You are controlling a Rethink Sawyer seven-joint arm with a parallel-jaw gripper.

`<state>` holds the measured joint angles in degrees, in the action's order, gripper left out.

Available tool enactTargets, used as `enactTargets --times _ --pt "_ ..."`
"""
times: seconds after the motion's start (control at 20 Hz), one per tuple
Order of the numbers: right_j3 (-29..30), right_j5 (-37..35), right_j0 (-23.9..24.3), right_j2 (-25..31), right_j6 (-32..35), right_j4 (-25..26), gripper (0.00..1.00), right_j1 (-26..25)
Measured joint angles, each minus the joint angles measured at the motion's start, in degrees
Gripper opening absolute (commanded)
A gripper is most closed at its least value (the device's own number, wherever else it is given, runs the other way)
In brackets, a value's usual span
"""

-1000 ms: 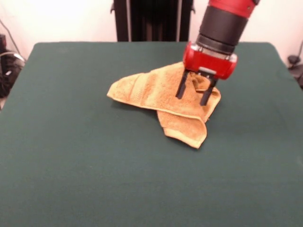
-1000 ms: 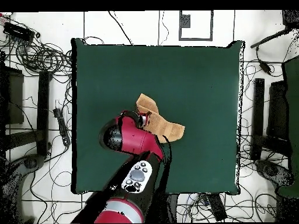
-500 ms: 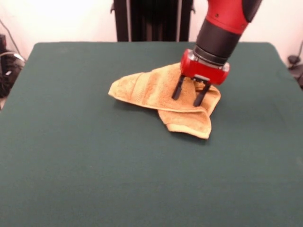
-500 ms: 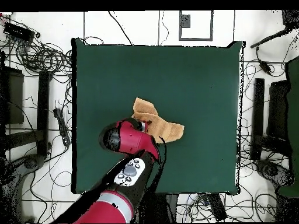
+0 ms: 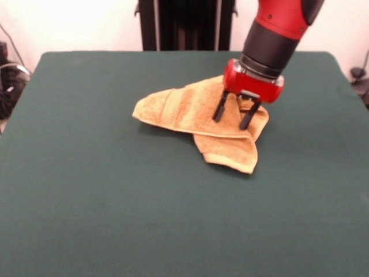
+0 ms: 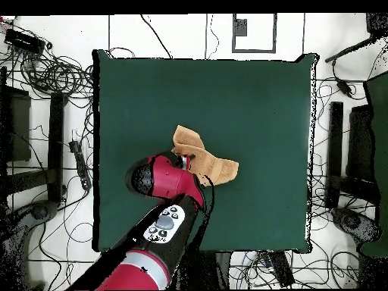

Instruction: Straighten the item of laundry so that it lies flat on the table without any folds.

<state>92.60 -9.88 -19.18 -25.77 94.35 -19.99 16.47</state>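
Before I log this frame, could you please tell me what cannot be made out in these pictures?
- Overhead view: the arm covers the gripper and part of the towel.
- Front view: the gripper has open fingers over the towel; whether the tips touch the cloth is unclear.
- Both views: what lies under the towel's folded layers on the table is hidden.

Arm angled down — claw point(image 5: 233, 117) spread open, fingers apart.

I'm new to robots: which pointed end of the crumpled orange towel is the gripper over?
The gripper is over the end toward the front view's right on the towel, not the left tip or the flap nearest the camera.
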Motion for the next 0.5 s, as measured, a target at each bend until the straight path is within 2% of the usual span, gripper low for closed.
enactTargets --times 0.5 --pt "-0.1 -1.5 -0.3 -1.1 0.0 0.0 1.0 4.3"
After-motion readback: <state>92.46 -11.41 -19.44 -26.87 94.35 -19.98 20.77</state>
